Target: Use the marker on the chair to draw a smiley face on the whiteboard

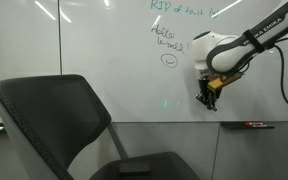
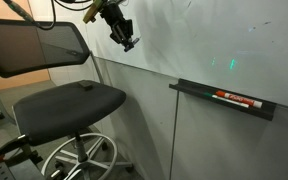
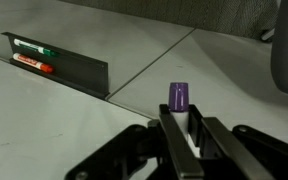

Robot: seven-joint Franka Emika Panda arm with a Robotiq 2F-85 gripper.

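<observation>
The gripper [image 3: 181,116] was pinched tight on the marker [image 3: 179,96]. The white barrel was clamped between the two fingers and the purple end stuck out past the fingertips, a hold that seemingly left that end free to meet a surface. Whether the purple end was a cap or a tip could not be told. The marker was thus off the chair [image 1: 46,108], which stood below the gripper and off to one side.

In an exterior view the gripper hung pointing downward, close in front of the whiteboard [image 1: 104,40]. A small black smiley [image 1: 169,60] sat above and beside it, under green handwriting [image 1: 169,40]. The marker seemed to run along the board rather than into it, so a wrist turn looked necessary before drawing.

Below the gripper, the pen tray [image 3: 84,72] held a green marker [image 3: 32,46] and a red marker [image 3: 32,64], parked out of the way.
</observation>
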